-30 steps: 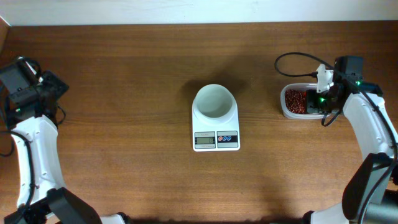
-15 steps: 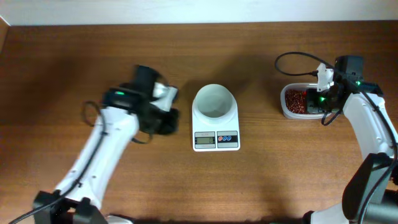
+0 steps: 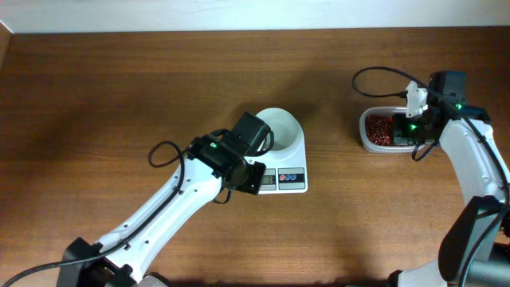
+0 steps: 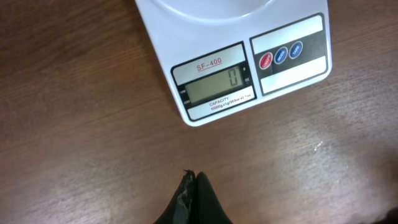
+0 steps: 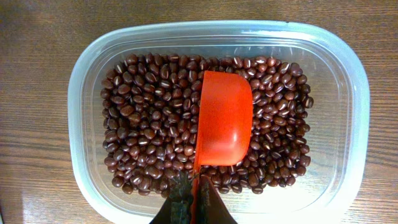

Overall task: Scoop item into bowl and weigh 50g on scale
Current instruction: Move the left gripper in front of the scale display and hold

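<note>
The beans [image 5: 149, 124] lie as a loose dark red-brown heap in a clear plastic container [image 5: 348, 74] with rounded corners, at the right side of the desk [image 3: 159, 80]. They cover its floor almost from wall to wall. An orange scoop [image 5: 225, 118] rests among them, right of the heap's middle. Its cup lies on the beans and its thin handle runs back to the right tool [image 5: 193, 198]. We see that tool clenched on the handle, its two fingers pressed together around it just above the container's near wall. From above, the right wrist hangs over the container's right half and hides that part of the beans. A black cable [image 3: 366, 76] loops in the air from that wrist, above the desk behind the container.

Well apart to the left, near the desk's middle, the white bowl [image 3: 283, 127] sits on the back of the white scale [image 3: 291, 179], and what we see of its inside is plain white. From above, the left arm [image 3: 183, 199] reaches in from the lower left. Its wrist covers the scale's left front corner, part of the display and the bowl's left rim. The left wrist camera shows the display [image 4: 214, 87] reading zero. The round buttons [image 4: 280, 55], one red and two blue, sit to its right. The left tool [image 4: 193, 199] is clenched with nothing between its fingers, and it hangs over bare wood just in front of the scale, apart from it.
</note>
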You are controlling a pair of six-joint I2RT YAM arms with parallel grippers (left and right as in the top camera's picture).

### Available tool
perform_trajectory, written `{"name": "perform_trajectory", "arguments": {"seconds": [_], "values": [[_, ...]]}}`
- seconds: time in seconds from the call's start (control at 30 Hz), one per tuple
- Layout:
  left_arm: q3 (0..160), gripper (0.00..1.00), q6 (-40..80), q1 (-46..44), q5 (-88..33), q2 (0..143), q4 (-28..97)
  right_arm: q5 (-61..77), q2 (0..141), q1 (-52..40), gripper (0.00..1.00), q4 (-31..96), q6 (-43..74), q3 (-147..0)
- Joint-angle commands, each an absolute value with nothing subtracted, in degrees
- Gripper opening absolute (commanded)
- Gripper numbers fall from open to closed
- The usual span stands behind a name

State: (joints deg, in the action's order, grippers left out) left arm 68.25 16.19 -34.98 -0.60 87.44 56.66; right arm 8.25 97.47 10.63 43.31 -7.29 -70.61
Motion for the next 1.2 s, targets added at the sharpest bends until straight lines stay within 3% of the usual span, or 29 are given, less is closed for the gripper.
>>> {"name": "perform_trajectory", "arguments": {"seconds": [0.0, 0.07, 0.1, 0.13, 0.17, 0.37, 0.5, 0.8, 0.97, 1.1, 1.17], "values": [[66.02, 0.00, 17.10, -36.82, 0.45, 87.15, 55.33, 8.40, 97.78, 10.52, 0.04, 43.29, -7.01, -71.57], [66.04, 0.07, 17.10, -37.01, 0.47, 87.13, 55.31, 8.40, 97.76, 10.52, 0.04, 43.27, -7.01, -71.57], [66.04, 0.21, 17.10, -37.01, 0.45, 87.13, 55.31, 8.40, 97.78, 10.52, 0.04, 43.24, -7.01, -71.57], [66.04, 0.45, 17.10, -37.01, 0.45, 87.13, 55.33, 8.40, 97.78, 10.52, 0.04, 43.24, -7.01, -71.57], [66.04, 0.59, 17.10, -37.01, 0.40, 87.13, 55.40, 8.40, 97.78, 10.52, 0.04, 43.24, -7.01, -71.57], [66.04, 0.73, 17.08, -37.01, -0.43, 85.58, 56.27, 8.40, 97.78, 10.52, 0.04, 43.29, -7.01, -71.57], [65.95, 0.98, 11.00, -37.01, -0.58, 84.42, 55.35, 8.40, 97.76, 10.52, 0.04, 43.24, -7.01, -71.57], [65.67, 0.99, 10.20, -37.12, -0.62, 84.53, 54.24, 8.40, 97.78, 10.52, 0.04, 43.20, -7.01, -71.57], [65.65, 0.86, 10.20, -37.12, -0.60, 84.53, 53.93, 8.40, 97.78, 10.52, 0.04, 43.05, -7.01, -71.57], [65.67, 0.84, 10.22, -37.12, -0.62, 84.53, 53.60, 8.40, 97.78, 10.52, 0.04, 43.07, -7.01, -71.57], [65.67, 0.75, 10.87, -37.12, -0.62, 84.53, 53.63, 8.40, 97.78, 10.52, 0.04, 43.09, -7.01, -71.57]]}}
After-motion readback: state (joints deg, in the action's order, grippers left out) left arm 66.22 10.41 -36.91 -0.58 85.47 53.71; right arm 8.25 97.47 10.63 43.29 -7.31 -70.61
